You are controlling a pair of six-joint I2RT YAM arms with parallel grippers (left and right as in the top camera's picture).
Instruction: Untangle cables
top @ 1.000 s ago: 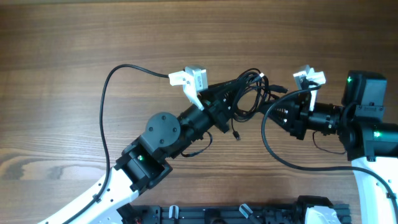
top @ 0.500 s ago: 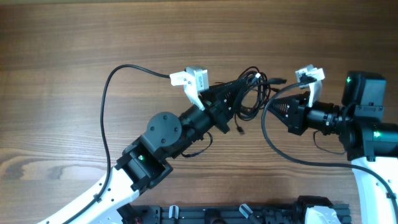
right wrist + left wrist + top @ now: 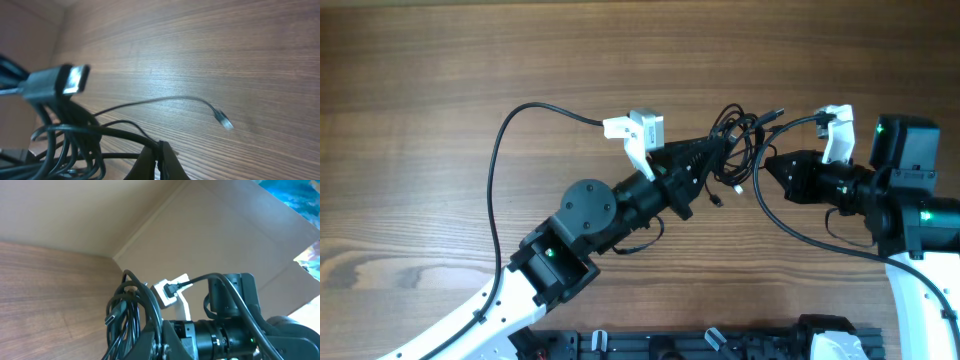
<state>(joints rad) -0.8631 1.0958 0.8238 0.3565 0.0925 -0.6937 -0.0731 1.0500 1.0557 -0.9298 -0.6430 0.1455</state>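
Note:
The cables [image 3: 745, 135] form a tangled bundle of thin black wires held above the wooden table [image 3: 440, 70], between my two arms. My left gripper [image 3: 717, 149] is shut on the bundle from the left. In the left wrist view the loops [image 3: 131, 307] rise just past its jaws [image 3: 156, 330], with a flat plug [image 3: 116, 315] showing. My right gripper [image 3: 763, 165] comes in from the right. It is shut on one strand [image 3: 125, 134] at its tips [image 3: 160, 147]. A large plug [image 3: 60, 81] hangs blurred at the left, and a thin loose end [image 3: 223, 120] lies over the wood.
The left arm's thick black cable [image 3: 500, 170] loops out over the table on the left. The right arm's own cable [image 3: 790, 225] sags below its wrist. A black rail [image 3: 700, 345] runs along the front edge. The right arm [image 3: 235, 325] fills the lower right of the left wrist view.
My right gripper has shut on a strand and moved back and to the right. The left gripper and the bundle have shifted slightly right.

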